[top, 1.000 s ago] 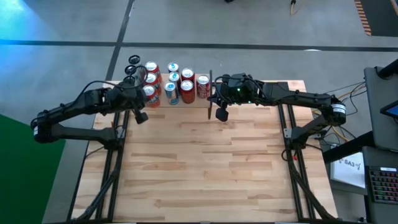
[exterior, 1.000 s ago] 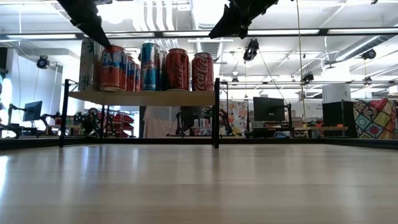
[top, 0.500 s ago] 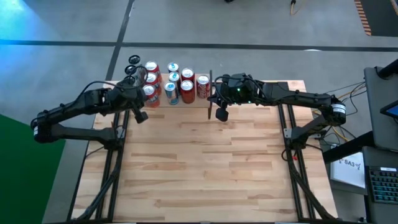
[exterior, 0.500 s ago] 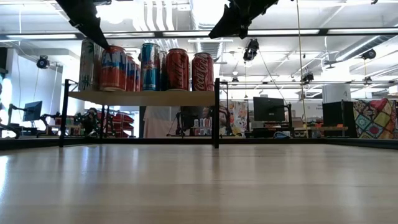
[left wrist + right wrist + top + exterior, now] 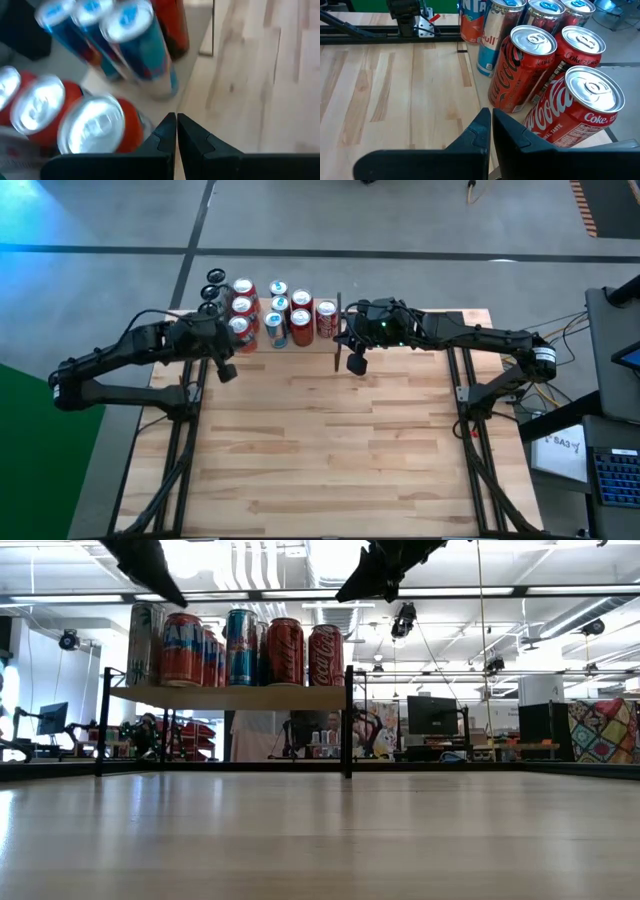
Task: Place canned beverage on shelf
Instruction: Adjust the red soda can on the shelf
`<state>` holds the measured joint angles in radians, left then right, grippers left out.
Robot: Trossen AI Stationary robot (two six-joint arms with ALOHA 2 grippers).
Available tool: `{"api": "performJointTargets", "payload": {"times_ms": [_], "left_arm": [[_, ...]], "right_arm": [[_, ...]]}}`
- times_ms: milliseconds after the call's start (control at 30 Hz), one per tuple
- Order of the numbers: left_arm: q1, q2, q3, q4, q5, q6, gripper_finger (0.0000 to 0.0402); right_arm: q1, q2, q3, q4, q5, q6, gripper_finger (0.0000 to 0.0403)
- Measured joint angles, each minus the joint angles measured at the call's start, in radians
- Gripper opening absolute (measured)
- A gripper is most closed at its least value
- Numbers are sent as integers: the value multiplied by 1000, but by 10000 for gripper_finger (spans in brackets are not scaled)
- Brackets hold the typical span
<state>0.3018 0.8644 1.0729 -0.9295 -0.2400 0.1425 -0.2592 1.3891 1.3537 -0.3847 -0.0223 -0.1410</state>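
Soda cans point(image 5: 272, 313) crowd the shelf point(image 5: 232, 696) as the left gripper point(image 5: 176, 131) and right gripper point(image 5: 491, 121) hover beside it, fingers closed and empty.

Shelf point(image 5: 230, 697): light wood board on thin black uprights, raised at the worktop's far edge. Cans point(image 5: 285, 652) stood upright on it, red and blue, clustered close together.

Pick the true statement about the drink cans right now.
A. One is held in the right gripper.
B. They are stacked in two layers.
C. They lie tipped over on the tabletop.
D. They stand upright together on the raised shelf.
D: the cans stand upright side by side on the shelf, and both grippers are shut on nothing.
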Motion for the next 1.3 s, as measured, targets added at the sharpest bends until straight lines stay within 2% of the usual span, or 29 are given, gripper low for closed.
{"api": "performJointTargets", "payload": {"times_ms": [67, 267, 733, 1300], "left_arm": [[1, -3, 0, 43, -12, 26, 0], [5, 12, 27, 80, -219, 85, 0], [67, 89, 47, 74, -222, 191, 0], [70, 105, 59, 71, -187, 182, 0]], "right_arm": [[0, 0, 0, 0, 0, 0, 9], [0, 0, 0, 0, 0, 1, 9], [0, 0, 0, 0, 0, 10, 9], [0, 0, 0, 0, 0, 9, 9]]}}
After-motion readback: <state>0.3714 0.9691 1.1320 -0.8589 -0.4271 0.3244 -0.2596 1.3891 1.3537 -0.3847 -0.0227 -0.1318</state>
